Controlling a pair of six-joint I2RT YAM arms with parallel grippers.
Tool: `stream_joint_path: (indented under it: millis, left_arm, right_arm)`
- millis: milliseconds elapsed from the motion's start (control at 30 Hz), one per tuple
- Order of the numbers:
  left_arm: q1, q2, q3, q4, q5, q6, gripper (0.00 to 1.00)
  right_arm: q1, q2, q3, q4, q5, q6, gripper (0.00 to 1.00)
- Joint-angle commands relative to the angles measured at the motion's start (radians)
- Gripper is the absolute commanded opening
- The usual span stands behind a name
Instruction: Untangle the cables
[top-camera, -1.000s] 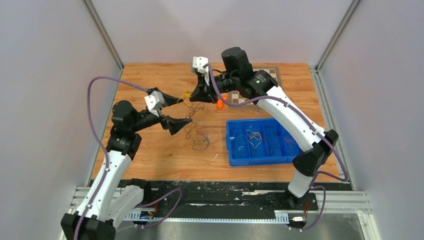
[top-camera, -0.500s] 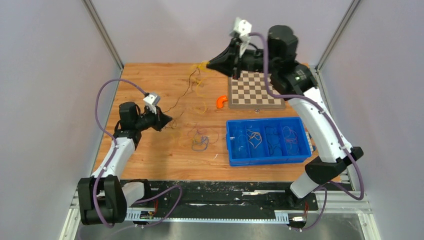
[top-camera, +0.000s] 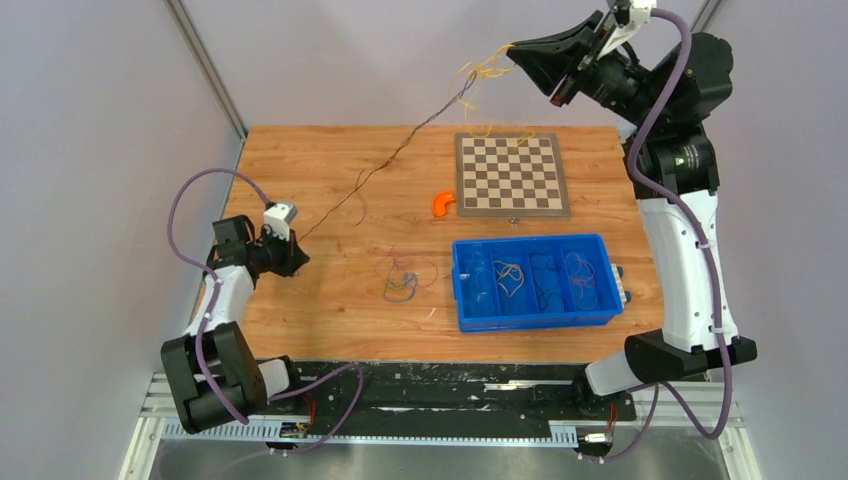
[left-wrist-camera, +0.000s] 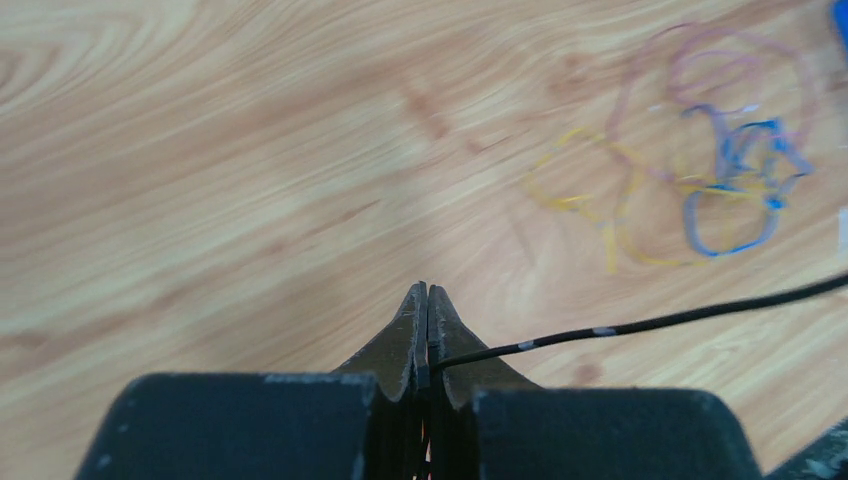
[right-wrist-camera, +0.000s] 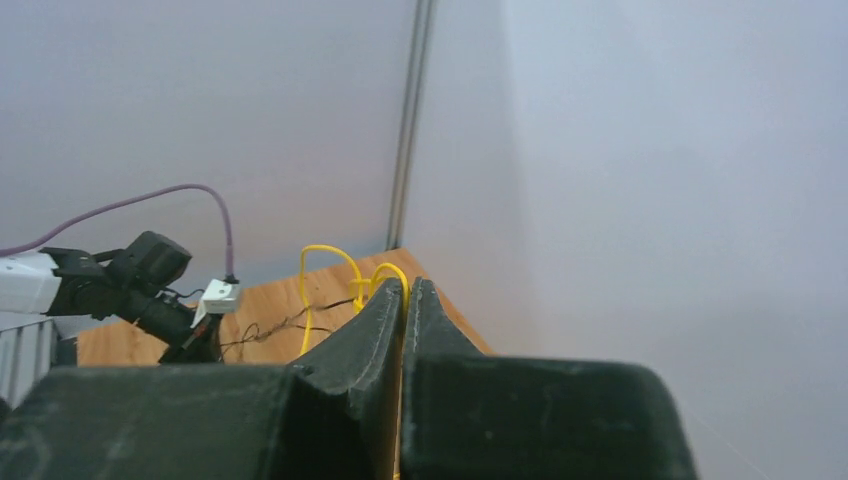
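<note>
Now: black cable (top-camera: 385, 160) stretched tight in the air, low left up to high right | left gripper (left-wrist-camera: 427, 300) pressed together, pinching its low end | right gripper (right-wrist-camera: 405, 292) up high, pinching yellow cable (right-wrist-camera: 325, 262) loops | small cable pile (top-camera: 400, 283) lying on surface (top-camera: 300, 320)

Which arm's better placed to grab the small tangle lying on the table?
Probably left: the left gripper sits low near the tangle, though shut on the black cable. The right gripper is raised high, pinching yellow cables.
</note>
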Motion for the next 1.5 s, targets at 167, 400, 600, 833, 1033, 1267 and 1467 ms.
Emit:
stream_joint_path:
  millis: [167, 400, 600, 833, 1033, 1267, 1467]
  left_arm:
    - [0.220, 0.131, 0.069, -0.126, -0.148, 0.269, 0.00]
    - [0.247, 0.159, 0.083, -0.117, -0.194, 0.301, 0.00]
    - [0.298, 0.224, 0.093, -0.085, -0.306, 0.320, 0.00]
    - [0.339, 0.248, 0.086, -0.036, -0.390, 0.337, 0.00]
    - [0.369, 0.306, 0.120, -0.017, -0.523, 0.311, 0.00]
    - [0.468, 0.365, 0.133, 0.020, -0.565, 0.339, 0.00]
    - [0.499, 0.372, 0.146, 0.023, -0.577, 0.349, 0.00]
  right_arm:
    - [-0.220, -0.049, 0.011, 0.134, 0.020, 0.110, 0.00]
    - [-0.268, -0.068, -0.077, 0.142, 0.008, 0.098, 0.00]
    - [-0.460, -0.031, -0.036, 0.218, 0.017, 0.208, 0.00]
    - [-0.536, -0.027, -0.067, 0.274, -0.048, 0.303, 0.00]
    - [-0.589, -0.028, -0.081, 0.276, 0.066, 0.251, 0.00]
    - [-0.779, 0.060, 0.024, 0.276, 0.138, 0.265, 0.00]
    - [-0.843, 0.096, 0.021, 0.309, 0.164, 0.252, 0.00]
